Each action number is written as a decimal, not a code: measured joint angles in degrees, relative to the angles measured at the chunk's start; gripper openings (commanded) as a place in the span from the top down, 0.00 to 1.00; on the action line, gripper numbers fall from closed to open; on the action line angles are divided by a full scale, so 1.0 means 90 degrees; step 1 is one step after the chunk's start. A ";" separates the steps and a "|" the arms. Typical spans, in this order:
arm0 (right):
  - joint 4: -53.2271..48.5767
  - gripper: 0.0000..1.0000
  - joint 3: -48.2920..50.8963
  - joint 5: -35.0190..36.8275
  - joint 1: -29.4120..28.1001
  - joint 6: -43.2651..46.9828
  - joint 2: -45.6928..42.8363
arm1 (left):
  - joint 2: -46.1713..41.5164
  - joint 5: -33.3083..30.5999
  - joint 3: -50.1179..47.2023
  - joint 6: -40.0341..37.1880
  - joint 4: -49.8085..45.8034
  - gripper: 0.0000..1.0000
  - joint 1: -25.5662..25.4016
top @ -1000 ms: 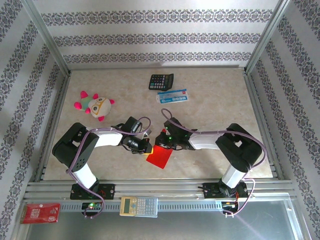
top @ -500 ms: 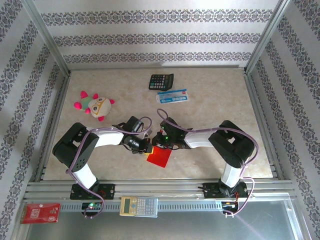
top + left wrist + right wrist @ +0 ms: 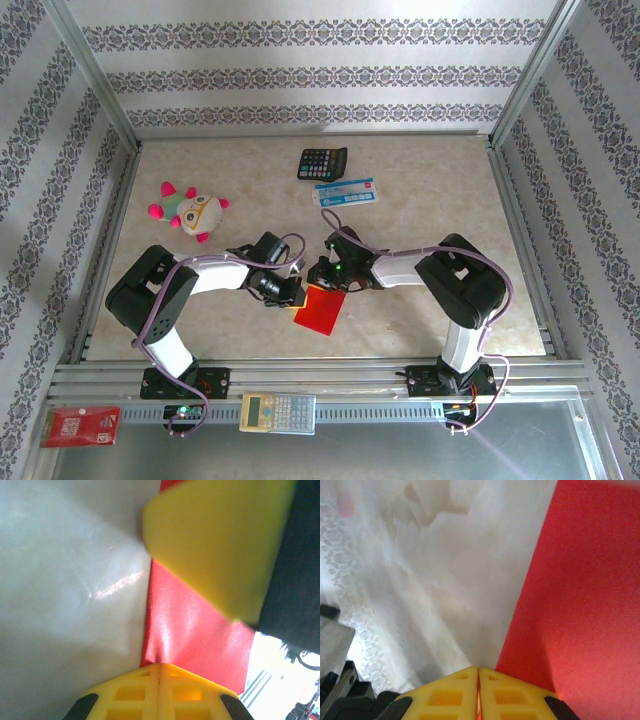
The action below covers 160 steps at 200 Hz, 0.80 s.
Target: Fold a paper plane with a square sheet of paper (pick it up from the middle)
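Left tool (image 3: 159, 666): pinching the square sheet of paper (image 3: 318, 312).
Right tool (image 3: 478, 670): at an edge of it.
Technique: probably best lifted evenly, corners aligned.

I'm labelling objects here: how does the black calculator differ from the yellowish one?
The black calculator sits on the far side of the table; the yellowish calculator lies on the metal rail at the near edge. The black calculator looks squarish, the yellowish calculator longer. Both show keys.

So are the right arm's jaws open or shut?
Shut. In the right wrist view the right gripper has its yellow jaws pressed together, at an edge of the square sheet of paper.
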<state>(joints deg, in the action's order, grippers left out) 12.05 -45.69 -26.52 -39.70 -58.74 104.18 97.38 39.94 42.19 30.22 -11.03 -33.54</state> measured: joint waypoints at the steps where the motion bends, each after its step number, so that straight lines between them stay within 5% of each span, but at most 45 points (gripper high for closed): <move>1: -0.0002 0.90 -0.0010 -0.0002 0.0012 0.0000 0.0007 | 0.0002 -0.0007 0.0000 -0.0002 0.0000 1.00 -0.0005; 160: -0.0403 0.92 -0.0833 -0.0874 0.1081 0.0571 0.0675 | 0.0051 -0.0158 0.0066 -0.0005 0.0034 1.00 -0.0107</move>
<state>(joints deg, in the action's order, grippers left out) 8.43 -53.19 -34.39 -29.98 -53.60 110.26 97.84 38.52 42.78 30.17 -10.72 -34.50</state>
